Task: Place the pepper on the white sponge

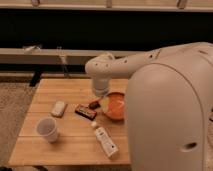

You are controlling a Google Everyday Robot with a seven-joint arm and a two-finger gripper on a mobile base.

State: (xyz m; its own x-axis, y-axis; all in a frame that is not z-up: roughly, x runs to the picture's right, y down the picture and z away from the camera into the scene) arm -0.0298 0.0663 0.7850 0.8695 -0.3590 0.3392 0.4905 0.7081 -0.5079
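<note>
The gripper [99, 98] hangs low over the middle of the worktop at the end of a smooth, glossy off-white arm [120, 67], right under the arm's fat cylindrical wrist. Honestly can't tell whether the jaws are released or clenched, since the wrist blocks them.

Just below the gripper sits the small dark red rounded pepper [93, 104], a little lump lying on the wood. I can't make out whether the gripper is touching it. It's tucked between the left rim of a round orange bowl [118, 109] and the upper right end of a dark brown rectangular bar [85, 111] with a shiny wrapper look, which lies at a slant.

Past the bar to the left, apart from the pepper, is the white sponge [59, 108], a flat off-white pad with rounded corners, lying flat with nothing on it. Nearer the front left stands a plain white cup [46, 129], upright with its mouth open. A white plastic bottle with a white cap [105, 141] lies on its side toward the front, cap pointing up toward the bar.

All of it sits on a light wooden slatted worktop [70, 150] with visible plank lines. The robot's big rounded off-white body [170, 120] fills the right side.
</note>
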